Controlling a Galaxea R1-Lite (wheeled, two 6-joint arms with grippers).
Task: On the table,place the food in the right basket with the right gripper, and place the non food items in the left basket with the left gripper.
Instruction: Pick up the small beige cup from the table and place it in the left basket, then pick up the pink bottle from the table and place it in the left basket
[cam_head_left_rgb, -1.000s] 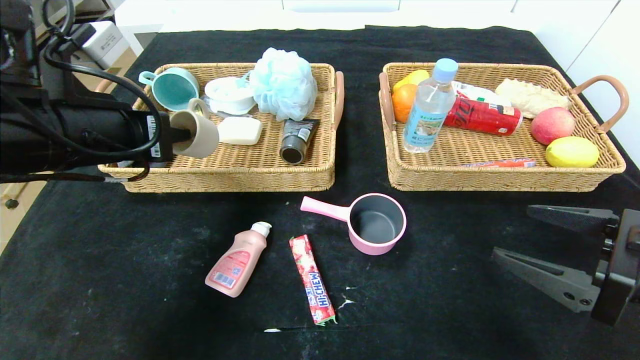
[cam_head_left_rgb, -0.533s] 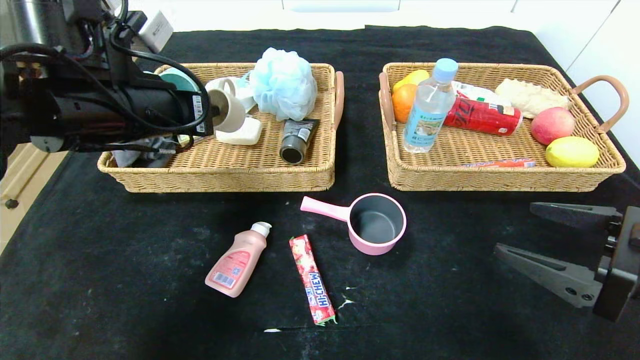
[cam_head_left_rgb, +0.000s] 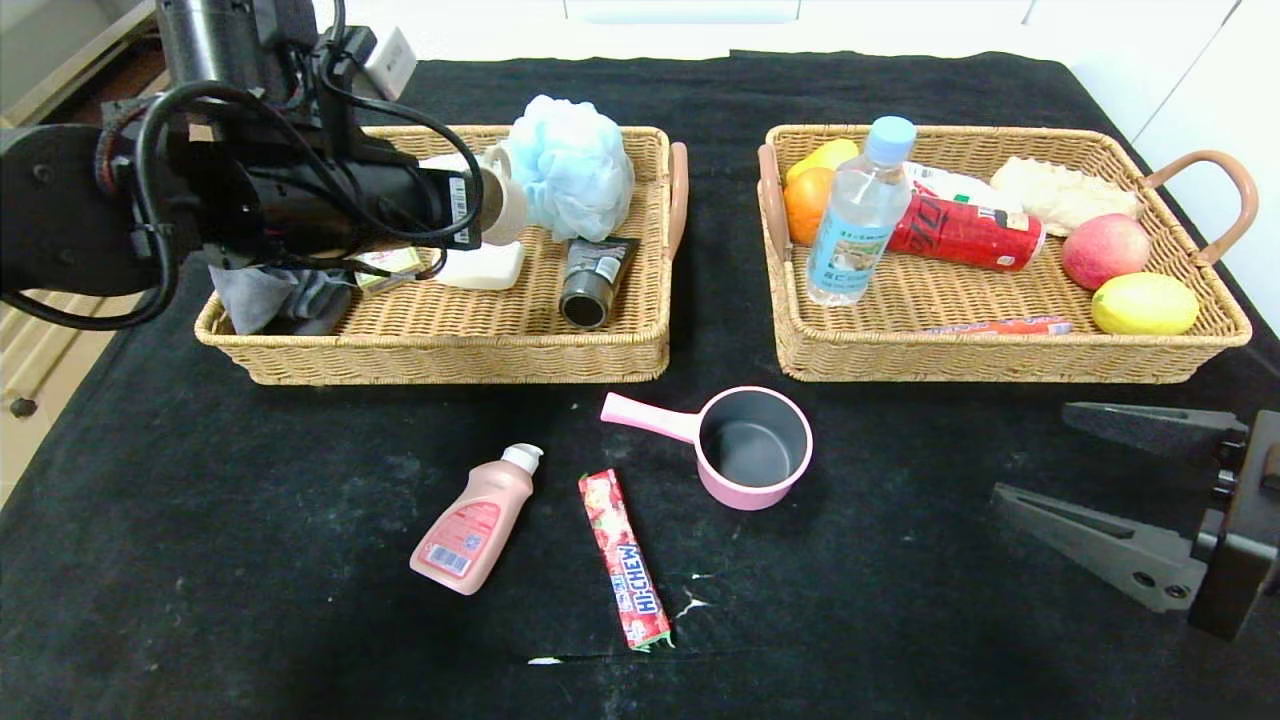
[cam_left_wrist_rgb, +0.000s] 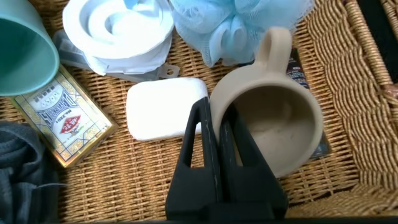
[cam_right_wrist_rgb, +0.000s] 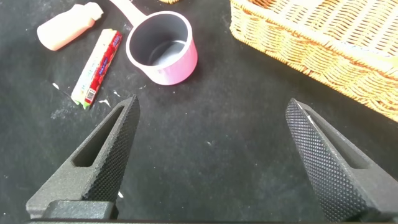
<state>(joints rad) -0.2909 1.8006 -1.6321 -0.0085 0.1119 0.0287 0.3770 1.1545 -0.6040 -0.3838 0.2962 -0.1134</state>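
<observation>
The small beige cup (cam_left_wrist_rgb: 273, 127) hangs over the left basket (cam_head_left_rgb: 450, 340), pinched at its rim by the left gripper (cam_left_wrist_rgb: 219, 134). That arm reaches in from the table's (cam_head_left_rgb: 200, 520) left edge, lying nearly level above the basket's left half, its jaws pressed together on the cup wall, one finger inside and one outside. The cup lies on its side with its handle toward the blue bath pouf (cam_head_left_rgb: 570, 165). Under and around it in the basket lie a white soap bar (cam_left_wrist_rgb: 165, 115), a white round container (cam_left_wrist_rgb: 121, 28), a teal mug (cam_left_wrist_rgb: 22, 56), a card box (cam_left_wrist_rgb: 62, 121), a grey cloth (cam_head_left_rgb: 275, 300) and a dark tube (cam_head_left_rgb: 595, 280).

The right gripper (cam_head_left_rgb: 1130, 490) hovers low near the table's right edge, in front of the right basket (cam_head_left_rgb: 1000, 355), jaws spread wide and holding nothing. On the table's front middle lie the pink squeeze bottle (cam_head_left_rgb: 475, 520), the Hi-Chew stick (cam_head_left_rgb: 625, 560) and the pink saucepan (cam_head_left_rgb: 745, 450). The clear bottle (cam_head_left_rgb: 855, 215) stands in the right basket, the orange sausage stick (cam_head_left_rgb: 1000, 327) lying along its near wall.
</observation>
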